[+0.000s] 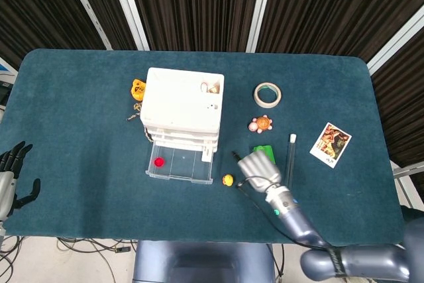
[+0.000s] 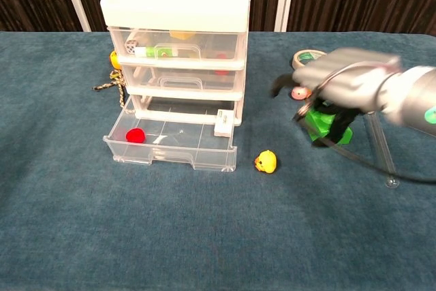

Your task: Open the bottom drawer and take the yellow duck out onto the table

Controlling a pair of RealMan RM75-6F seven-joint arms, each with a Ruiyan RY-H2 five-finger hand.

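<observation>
The yellow duck [image 1: 228,179] [image 2: 266,161] lies on the table cloth just right of the pulled-out bottom drawer [image 1: 179,163] [image 2: 172,142] of the white drawer unit [image 1: 183,103] [image 2: 178,5]. A red ball [image 1: 158,162] [image 2: 135,135] sits in the drawer's left part. My right hand [image 1: 260,170] [image 2: 340,85] hovers raised above and to the right of the duck, over the green block, fingers apart, holding nothing. My left hand [image 1: 13,173] rests at the table's left edge, open and empty.
A green block [image 1: 264,150] [image 2: 328,127] lies under my right hand. A glass tube [image 1: 290,162] [image 2: 380,149], orange turtle toy [image 1: 261,124], tape roll [image 1: 267,94] [image 2: 313,62] and a photo card [image 1: 330,144] lie to the right. A yellow toy and chain [image 1: 137,91] sit left of the unit.
</observation>
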